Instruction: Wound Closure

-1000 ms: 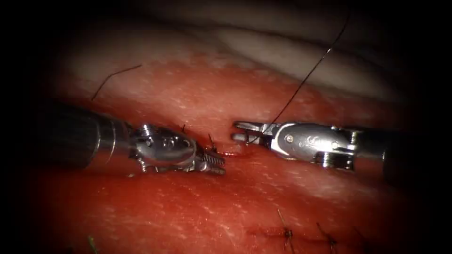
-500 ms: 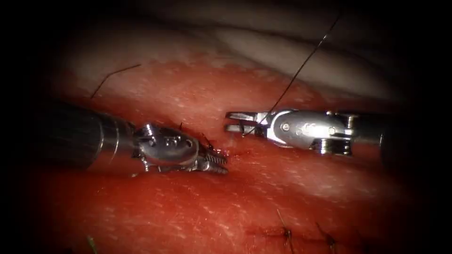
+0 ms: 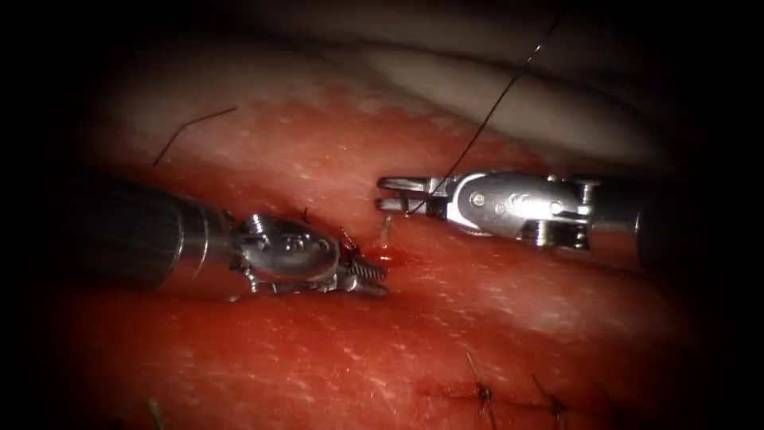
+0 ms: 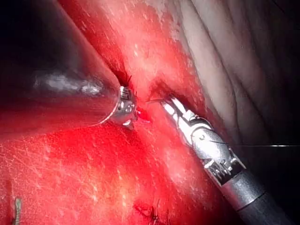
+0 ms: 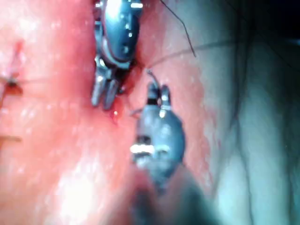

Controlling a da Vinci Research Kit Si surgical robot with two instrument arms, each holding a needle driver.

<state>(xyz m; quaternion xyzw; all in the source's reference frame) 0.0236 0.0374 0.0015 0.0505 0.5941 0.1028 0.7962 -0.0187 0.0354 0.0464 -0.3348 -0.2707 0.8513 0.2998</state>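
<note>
Right tool [image 3: 394,195] has the thread [image 3: 485,127] between open jaws; left tool [image 3: 370,279] released

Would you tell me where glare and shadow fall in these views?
Endoscope view: glare on the right tool, which has the thread between its open jaws, and on the left tool, its hold unclear; edges dark. Left wrist view: a bright streak on the left shaft; tissue strongly lit.

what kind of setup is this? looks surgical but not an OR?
Likely a bench suturing rig, not an operating room: two needle-driver tools, left and right, work over a slab of tissue with finished stitches and thread.
</note>
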